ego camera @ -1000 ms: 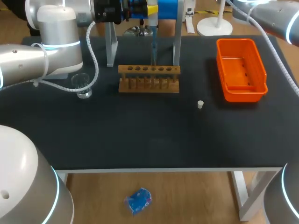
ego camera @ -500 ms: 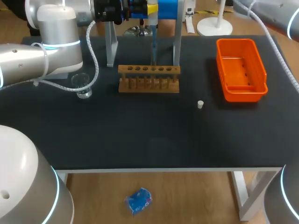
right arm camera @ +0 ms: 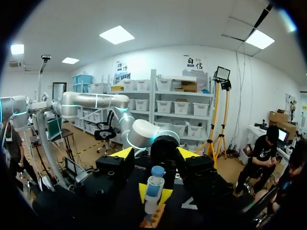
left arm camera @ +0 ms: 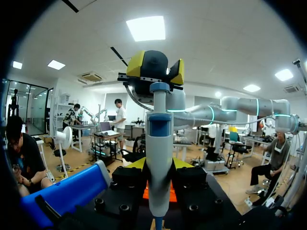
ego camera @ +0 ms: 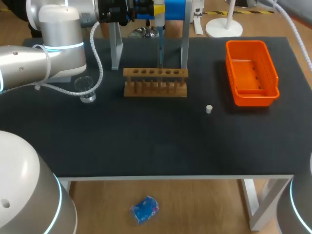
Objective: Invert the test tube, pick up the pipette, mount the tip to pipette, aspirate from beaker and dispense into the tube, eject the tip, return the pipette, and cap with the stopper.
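Item: right arm, partly gone from head view's upper right.
My left gripper stayed clenched on the pipette at top centre; right gripper gaped empty. I judged pickup was left's alone.

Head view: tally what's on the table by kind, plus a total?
pipette: 1
pipette stand: 1
wooden rack: 1
glass beaker: 1
white stopper: 1
orange bin: 1
Total: 6. I cannot make out a test tube in this view.
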Robot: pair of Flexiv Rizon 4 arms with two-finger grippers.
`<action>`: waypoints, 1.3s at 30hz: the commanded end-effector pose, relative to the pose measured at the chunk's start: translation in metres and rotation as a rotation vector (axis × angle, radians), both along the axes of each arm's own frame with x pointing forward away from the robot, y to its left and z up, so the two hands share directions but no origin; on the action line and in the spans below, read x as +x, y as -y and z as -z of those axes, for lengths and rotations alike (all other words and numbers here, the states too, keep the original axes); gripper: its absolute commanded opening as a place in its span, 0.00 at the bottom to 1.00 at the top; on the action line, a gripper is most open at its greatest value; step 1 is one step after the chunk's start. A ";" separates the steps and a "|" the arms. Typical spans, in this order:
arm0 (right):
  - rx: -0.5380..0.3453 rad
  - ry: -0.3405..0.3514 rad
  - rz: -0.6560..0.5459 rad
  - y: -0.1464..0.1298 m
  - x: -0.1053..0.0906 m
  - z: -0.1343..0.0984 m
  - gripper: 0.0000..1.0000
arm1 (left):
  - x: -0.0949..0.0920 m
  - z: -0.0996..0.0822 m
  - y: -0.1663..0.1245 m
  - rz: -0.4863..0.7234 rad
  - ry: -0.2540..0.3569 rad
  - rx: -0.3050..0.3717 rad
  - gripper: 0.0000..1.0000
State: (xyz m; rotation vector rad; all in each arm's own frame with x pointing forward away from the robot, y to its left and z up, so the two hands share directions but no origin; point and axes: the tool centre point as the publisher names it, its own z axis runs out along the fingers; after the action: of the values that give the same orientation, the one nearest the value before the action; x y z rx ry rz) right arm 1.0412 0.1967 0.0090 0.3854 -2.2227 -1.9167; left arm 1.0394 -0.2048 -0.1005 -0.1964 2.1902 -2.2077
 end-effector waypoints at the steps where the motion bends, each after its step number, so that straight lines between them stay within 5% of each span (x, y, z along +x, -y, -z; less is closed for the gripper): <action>1: -0.080 0.012 0.047 0.017 -0.020 -0.005 1.00 | 0.000 -0.001 0.001 -0.001 -0.001 0.002 0.00; 13: -0.291 0.081 0.171 0.072 -0.044 0.037 1.00 | 0.000 -0.001 0.001 -0.001 -0.001 0.002 0.00; 23: -0.398 0.125 0.272 0.108 -0.038 0.110 1.00 | 0.000 -0.001 0.001 -0.001 -0.001 0.002 0.00; 29: -0.432 0.131 0.291 0.112 -0.035 0.153 1.00 | 0.000 -0.001 0.001 -0.001 -0.001 0.002 0.00; 39: -0.452 0.044 0.243 0.091 -0.040 0.206 1.00 | 0.000 -0.001 0.001 -0.001 -0.001 0.002 0.00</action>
State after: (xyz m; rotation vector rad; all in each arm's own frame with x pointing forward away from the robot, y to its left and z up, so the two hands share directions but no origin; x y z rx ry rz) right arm 0.9966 0.1000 -0.1838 0.0926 -2.7504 -1.4394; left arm 1.0394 -0.2049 -0.1005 -0.1965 2.1903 -2.2076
